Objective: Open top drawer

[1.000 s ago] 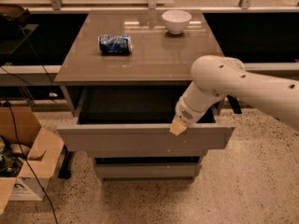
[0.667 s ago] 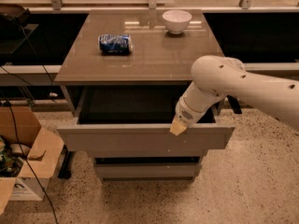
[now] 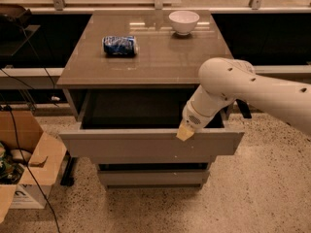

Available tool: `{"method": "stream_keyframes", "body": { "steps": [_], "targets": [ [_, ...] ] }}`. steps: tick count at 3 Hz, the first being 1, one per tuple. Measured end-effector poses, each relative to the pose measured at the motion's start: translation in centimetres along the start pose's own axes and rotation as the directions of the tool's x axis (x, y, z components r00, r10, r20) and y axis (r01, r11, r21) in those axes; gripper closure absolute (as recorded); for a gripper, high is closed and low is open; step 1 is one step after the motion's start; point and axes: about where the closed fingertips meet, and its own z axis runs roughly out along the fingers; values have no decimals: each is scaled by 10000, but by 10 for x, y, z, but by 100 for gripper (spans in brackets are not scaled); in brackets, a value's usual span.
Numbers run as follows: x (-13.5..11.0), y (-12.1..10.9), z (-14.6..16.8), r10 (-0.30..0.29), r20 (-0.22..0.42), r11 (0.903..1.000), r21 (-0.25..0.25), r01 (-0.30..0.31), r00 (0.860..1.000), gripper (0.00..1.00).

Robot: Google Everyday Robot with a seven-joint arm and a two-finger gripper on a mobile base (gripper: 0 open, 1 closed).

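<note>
Drawer (image 3: 141,147), topmost under the desk (image 3: 160,59), is pulled well out, so the task looks nearly done. Gripper (image 3: 185,130) sits on its front edge; jaws' spread: cannot tell. Next: let go, withdraw.

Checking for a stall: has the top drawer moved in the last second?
No. The top drawer sits as far out from the tabletop edge as before, with the gripper at its upper rim.

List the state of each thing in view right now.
top drawer: pulled out, open.
gripper: at the top drawer's front edge, right of centre.
blue can: lying on its side on the cabinet top.
white bowl: upright on the cabinet top.
cardboard box: flaps open.
</note>
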Motion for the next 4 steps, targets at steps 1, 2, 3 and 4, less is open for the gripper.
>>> {"method": "stream_keyframes", "body": {
  "steps": [1,2,3,4],
  "targets": [
    [-1,-1,1,-11,-27,10000,-7,11,10000,27],
    [18,6,-9,-337,-14,9994,61,337,9994,4],
    [23,5,-11,-462,-31,9989,76,463,9989,0],
    [40,2,-1,-331,14,9980,-534,331,9995,0]
  ]
}}
